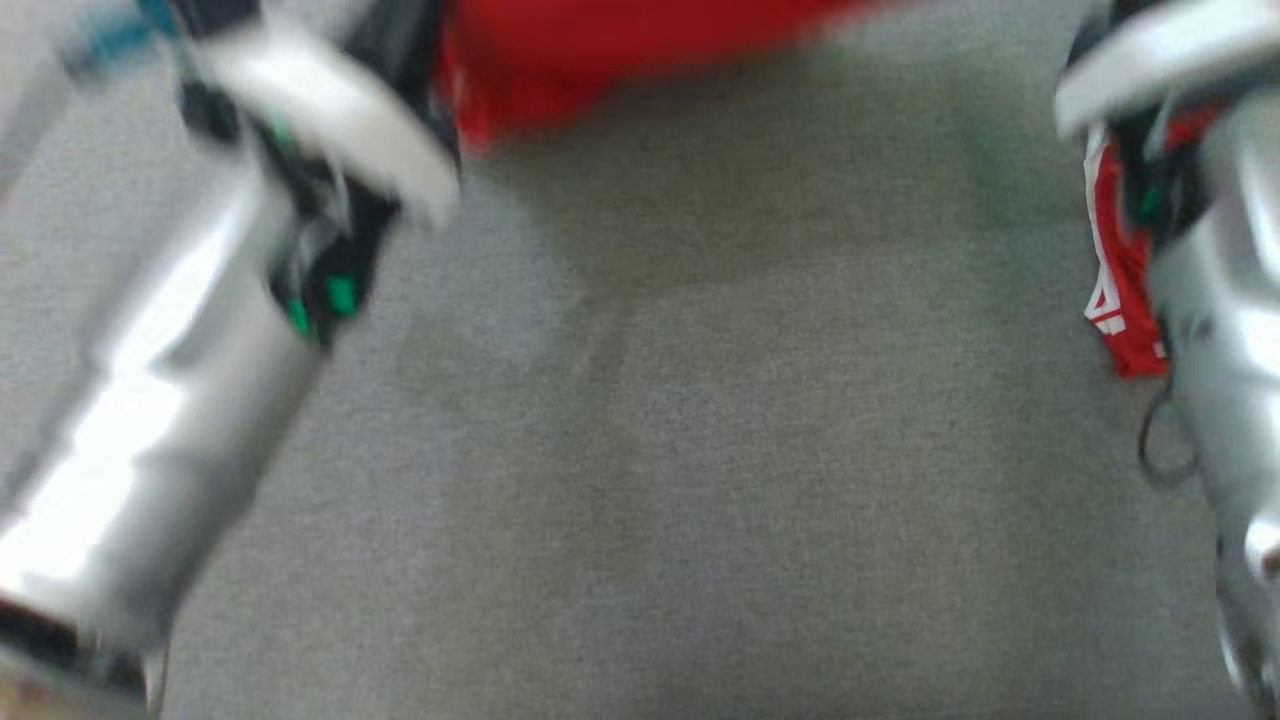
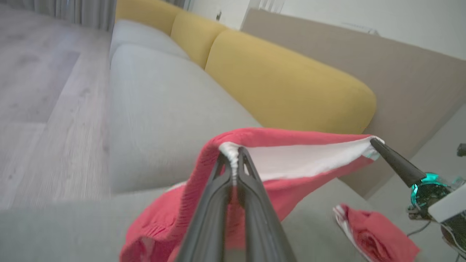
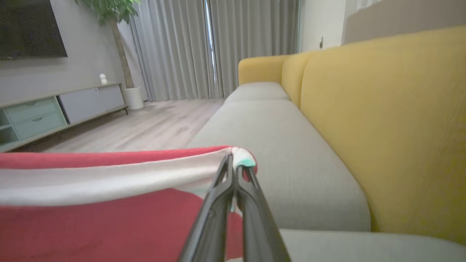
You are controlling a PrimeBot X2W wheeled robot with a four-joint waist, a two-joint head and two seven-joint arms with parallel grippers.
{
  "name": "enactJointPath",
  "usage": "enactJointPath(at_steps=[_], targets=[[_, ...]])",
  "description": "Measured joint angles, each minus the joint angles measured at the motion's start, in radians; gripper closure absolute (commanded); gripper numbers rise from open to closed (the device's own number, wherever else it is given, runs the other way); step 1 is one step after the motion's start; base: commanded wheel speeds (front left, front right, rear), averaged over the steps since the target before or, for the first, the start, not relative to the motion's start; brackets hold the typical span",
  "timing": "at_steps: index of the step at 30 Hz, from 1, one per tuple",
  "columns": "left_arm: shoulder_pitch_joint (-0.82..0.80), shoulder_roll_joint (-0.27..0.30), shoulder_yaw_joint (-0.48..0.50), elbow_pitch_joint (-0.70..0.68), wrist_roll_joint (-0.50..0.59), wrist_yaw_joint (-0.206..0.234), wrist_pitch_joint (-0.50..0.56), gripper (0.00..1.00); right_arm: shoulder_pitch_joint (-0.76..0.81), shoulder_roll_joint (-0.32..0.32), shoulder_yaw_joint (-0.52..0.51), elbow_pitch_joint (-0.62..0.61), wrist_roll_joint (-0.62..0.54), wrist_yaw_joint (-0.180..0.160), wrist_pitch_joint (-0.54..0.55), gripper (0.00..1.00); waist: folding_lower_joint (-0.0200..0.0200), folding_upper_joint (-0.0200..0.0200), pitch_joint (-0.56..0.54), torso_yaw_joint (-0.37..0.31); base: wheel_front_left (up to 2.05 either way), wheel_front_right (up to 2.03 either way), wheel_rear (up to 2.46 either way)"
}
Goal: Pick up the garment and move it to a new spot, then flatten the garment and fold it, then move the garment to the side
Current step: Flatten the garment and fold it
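Currently both pincers grip the garment (image 2: pixel 171 218), a red piece with a white band (image 2: pixel 302 162) along its upper edge.

Left pincer (image 2: pixel 235 158): jaws closed tight on one end of the band, cloth bunched between the tips.

Right pincer (image 3: pixel 235 163): jaws likewise closed on the opposite end, a small fold of white fabric standing above the tips. In the left wrist view its dark tip enters from the right and meets the band's far corner.

The band is stretched between the two grip points, sagging slightly. The red body hangs below it, over the grey seat (image 2: pixel 156 109) of a sofa. Whether the lower hem touches the seat cannot be determined. Yellow cushions (image 2: pixel 284 83) form the backrest behind the garment.

A second red cloth (image 2: pixel 378 236) with white trim lies crumpled on the seat, below the right pincer and apart from the held garment.

The head view is heavily blurred. The garment appears as a red patch at the top edge. The left forearm (image 1: pixel 150 420) is at the left and the right forearm (image 1: pixel 1220 330) at the right, with the second cloth just beside the latter.

Wood floor (image 2: pixel 32 102) runs alongside the sofa, and grey curtains (image 3: pixel 182 47) hang beyond its far end.
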Motion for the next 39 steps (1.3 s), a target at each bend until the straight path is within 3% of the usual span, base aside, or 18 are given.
enactJointPath(at_steps=[5, 10, 18, 26, 39], targets=[[0.166, 0.066, -0.122, -0.046, -0.067, 0.0, -0.023, 1.0, 0.132, -0.028, 0.079, 0.025, 0.086, 0.0, 0.003, 1.0, -0.0002, 0.0, -0.042, 0.007, 0.0, 0.0, 0.0], [0.266, 0.112, -0.21, -0.114, -0.12, 0.0, -0.041, 1.0, 0.227, -0.087, 0.176, -0.008, 0.186, 0.0, 0.088, 1.0, -0.0003, 0.0, -0.106, 0.013, 0.0, 0.0, 0.0], [0.425, 0.143, -0.304, -0.181, -0.141, 0.0, -0.084, 1.0, 0.397, -0.184, 0.26, -0.11, 0.302, 0.0, 0.201, 1.0, -0.0004, 0.0, -0.22, 0.014, 0.0, 0.0, 0.0], [0.517, 0.143, -0.336, -0.227, -0.141, 0.011, -0.11, 1.0, 0.536, -0.253, 0.267, -0.221, 0.344, 0.0, 0.292, 1.0, -0.0002, 0.0001, -0.294, 0.009, 0.0, 0.0, 0.0], [0.675, 0.191, -0.382, -0.413, -0.137, 0.125, -0.141, 1.0, 0.83, -0.283, 0.136, -0.439, 0.351, 0.0, 0.406, 1.0, -0.0003, 0.0001, -0.367, 0.012, 0.0, 0.0, 0.0]])
